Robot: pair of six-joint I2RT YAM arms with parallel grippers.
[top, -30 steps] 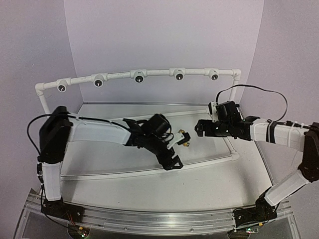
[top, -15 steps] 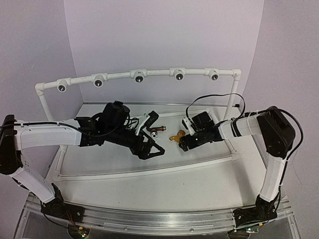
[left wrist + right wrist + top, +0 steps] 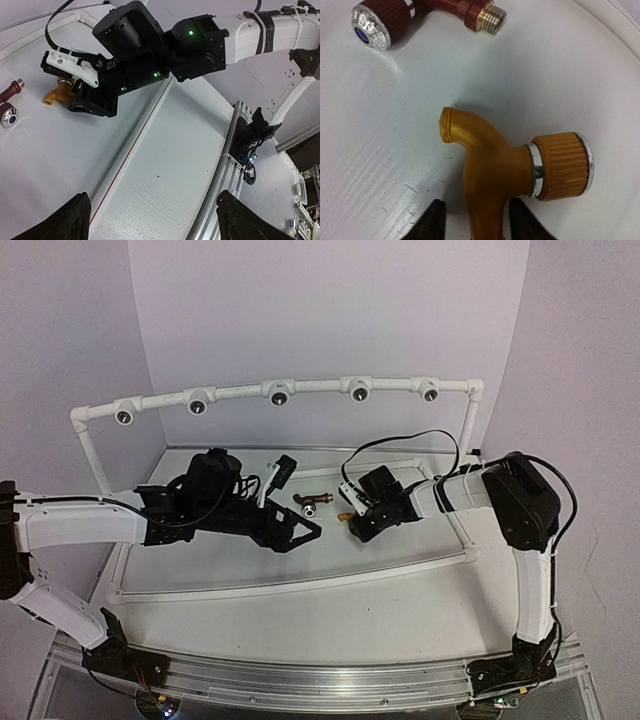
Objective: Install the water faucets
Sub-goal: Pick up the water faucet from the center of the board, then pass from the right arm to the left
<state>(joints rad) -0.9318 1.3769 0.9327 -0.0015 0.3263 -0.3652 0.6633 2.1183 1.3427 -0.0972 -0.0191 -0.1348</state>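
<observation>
The yellow-orange faucet [image 3: 492, 165] lies on the white tray, spout curling up-left and ribbed knob to the right. My right gripper [image 3: 477, 225] is open around its stem, one dark finger [image 3: 432, 220] on each side. From above the same faucet [image 3: 347, 516] peeks out at the right gripper [image 3: 355, 523]. The reddish-brown faucet [image 3: 313, 502] lies loose just left of it, and its silver-rimmed knob with brass thread [image 3: 490, 17] shows in the right wrist view. My left gripper [image 3: 300, 534] hovers open over the tray, nothing between its fingertips [image 3: 70, 220].
A white pipe rail [image 3: 240, 392] with several dark round sockets runs across the back on two posts. The tray's raised front rim [image 3: 300, 585] crosses below both grippers. In the left wrist view the right arm [image 3: 150, 55] fills the upper part above the tray rim [image 3: 135, 145].
The right arm swung inward over the tray, while the left arm drew back to the left. The right gripper came down on the yellow-orange faucet and its jaws now straddle the stem. The left gripper stayed open.
</observation>
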